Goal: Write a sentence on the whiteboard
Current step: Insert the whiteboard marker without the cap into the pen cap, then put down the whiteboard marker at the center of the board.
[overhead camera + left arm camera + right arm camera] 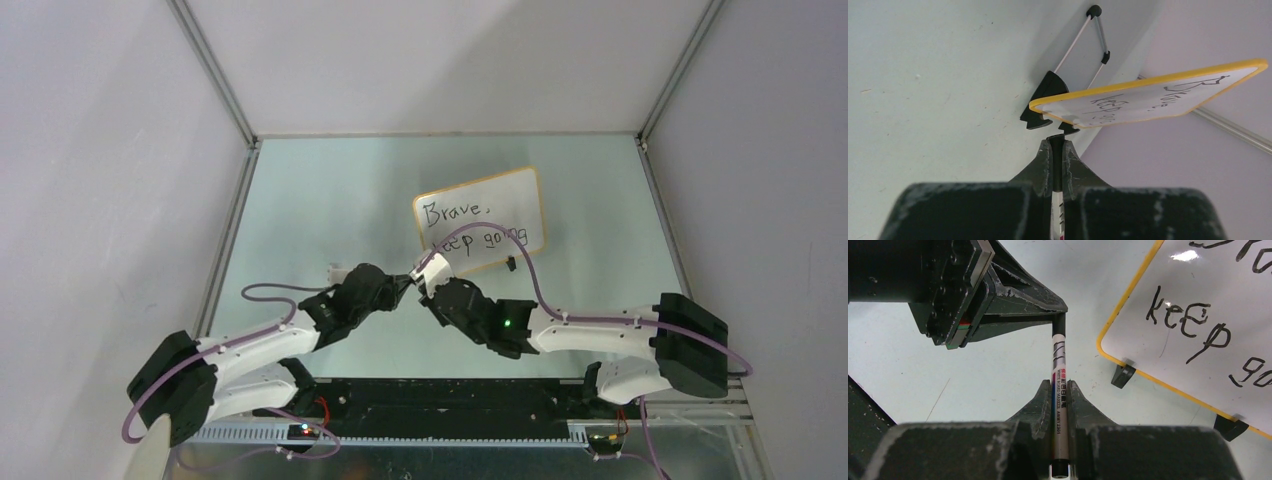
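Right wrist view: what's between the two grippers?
The marker, in the right wrist view: right gripper holds its body, left gripper its black end.

**Tabletop**: pale grey-green with a dull sheen. Through the wrist cameras I see fine scuffs and specks on it. I count metal rails along its left, right and far edges, and a black strip along the near edge.

**Item 1:** the whiteboard, right of centre toward the far side, set slightly askew to the edges. It stands on the surface on two black clip feet, face tilted upward. On it I read the sentence, in black marker on two lines: "Brave," above "keep going".
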Available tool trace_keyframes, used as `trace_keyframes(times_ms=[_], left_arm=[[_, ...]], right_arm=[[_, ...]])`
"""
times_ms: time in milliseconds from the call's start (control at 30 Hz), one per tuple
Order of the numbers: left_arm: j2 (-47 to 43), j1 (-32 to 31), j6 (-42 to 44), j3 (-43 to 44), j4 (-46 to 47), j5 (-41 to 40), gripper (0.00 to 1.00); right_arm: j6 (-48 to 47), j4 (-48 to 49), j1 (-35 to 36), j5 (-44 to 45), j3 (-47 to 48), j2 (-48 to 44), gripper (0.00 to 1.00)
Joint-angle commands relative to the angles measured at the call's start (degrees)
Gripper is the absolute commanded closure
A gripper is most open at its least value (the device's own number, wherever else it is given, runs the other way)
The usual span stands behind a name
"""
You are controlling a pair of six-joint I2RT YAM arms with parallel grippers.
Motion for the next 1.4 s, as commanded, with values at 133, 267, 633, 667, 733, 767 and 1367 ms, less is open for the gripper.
trace_keyframes(times_ms=[133, 267, 633, 667, 733, 767, 1367], left_arm=[[-5.2, -4.7, -3.3, 1.1, 10.2, 9.9, 1.00], [-8.7, -4.5, -2.2, 0.8, 6.1, 5.9, 0.58], [-27.4, 1.7, 10.6, -2.9, -16.9, -4.5, 0.01], [-28.3, 1.9, 12.4, -1.8, -19.8, -5.7, 0.00], [-30.2, 2.2, 19.1, 0.5, -23.6, -8.8, 0.01], [-30.8, 2.4, 24.3, 1.2, -24.5, -10.6, 0.01], [-28.1, 2.5, 67.3, 7.4, -23.7, -15.5, 0.00]], right_arm=[[-0.5, 3.4, -1.5, -1.5, 3.5, 0.1, 1.00], [2.4, -0.5, -2.4, -1.7, 4.1, -2.1, 1.00], [17.2, -6.8, -15.8, -22.6, -4.5, -16.9, 1.00], [19.1, -6.8, -18.3, -27.5, -6.6, -18.5, 1.00], [21.3, -6.5, -22.1, -35.2, -10.0, -20.9, 1.00], [22.0, -6.4, -23.3, -37.9, -11.1, -22.3, 1.00], [26.3, -9.4, -44.4, -52.4, -24.8, -28.2, 0.06]])
